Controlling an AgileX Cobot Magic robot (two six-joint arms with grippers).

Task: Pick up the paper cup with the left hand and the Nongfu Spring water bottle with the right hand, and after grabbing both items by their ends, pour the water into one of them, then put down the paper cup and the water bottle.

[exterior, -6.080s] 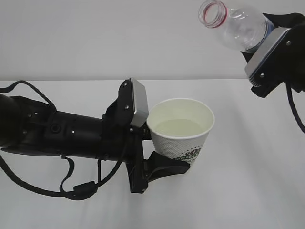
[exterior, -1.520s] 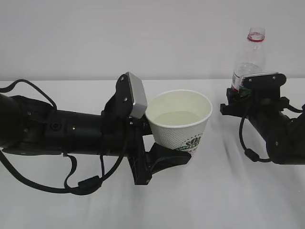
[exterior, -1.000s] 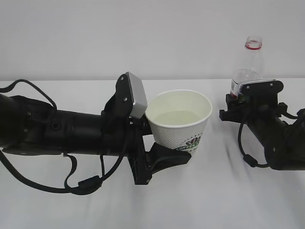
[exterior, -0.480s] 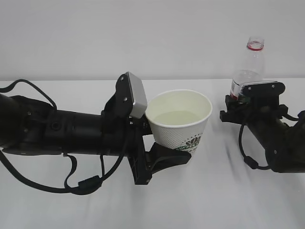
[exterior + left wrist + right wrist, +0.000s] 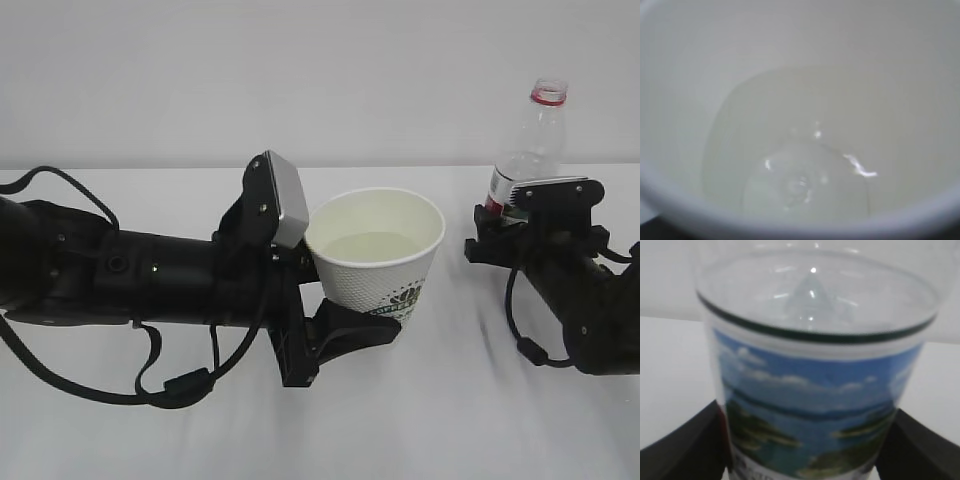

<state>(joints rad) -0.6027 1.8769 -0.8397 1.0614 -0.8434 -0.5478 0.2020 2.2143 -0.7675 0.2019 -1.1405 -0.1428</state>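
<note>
One paper cup (image 5: 378, 262) gripped by left tool (image 5: 335, 300); one bottle (image 5: 528, 140) between right tool (image 5: 520, 225), grip unclear.

We see a white tapered paper cup (image 5: 380, 268) with a matt, dimpled wall. The tall clear plastic bottle (image 5: 530, 135) looks glossy and smooth; its printed label (image 5: 815, 410) looks slick.

The exterior view looks slantwise down across the table (image 5: 470, 420) front-on; each wrist view sits very close to its held item.
</note>
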